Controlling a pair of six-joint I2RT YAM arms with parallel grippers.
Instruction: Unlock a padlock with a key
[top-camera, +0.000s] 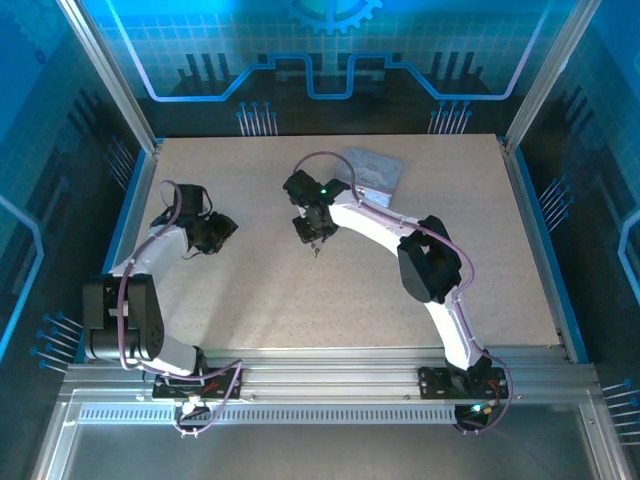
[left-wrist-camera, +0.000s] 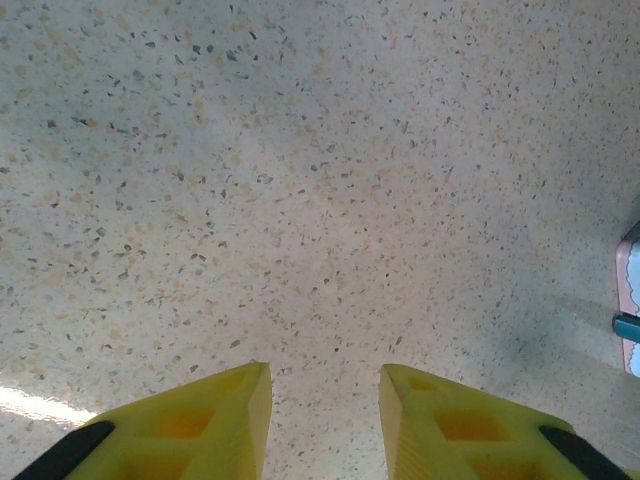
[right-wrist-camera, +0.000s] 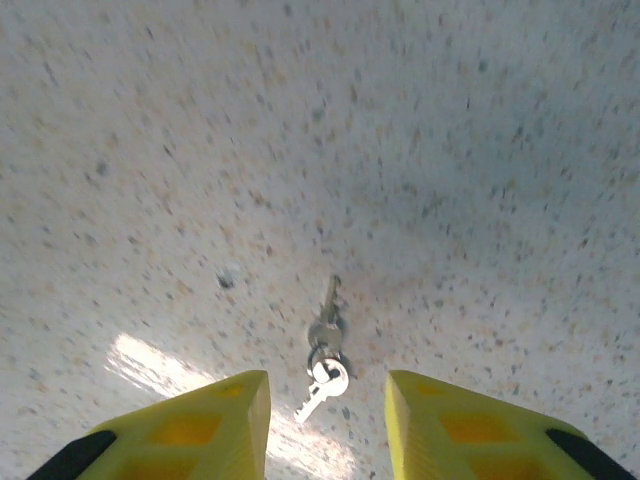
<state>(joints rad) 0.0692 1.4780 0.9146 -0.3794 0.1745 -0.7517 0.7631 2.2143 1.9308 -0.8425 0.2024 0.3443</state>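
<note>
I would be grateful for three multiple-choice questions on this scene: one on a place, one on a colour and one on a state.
1. Where on the table does the key lie?
A) at the far left corner
B) just ahead of the gap between the right gripper's fingertips
C) at the near right edge

2. What colour are the left gripper's fingertips?
A) red
B) white
C) yellow

3. How does the right gripper stand?
A) open, holding nothing
B) shut on the key
C) shut on nothing

Answers:
1. B: the right wrist view shows the key on the speckled top before that gap.
2. C: both tips are yellow in the left wrist view.
3. A: a wide gap parts its fingers, and the key lies loose on the table.
</note>
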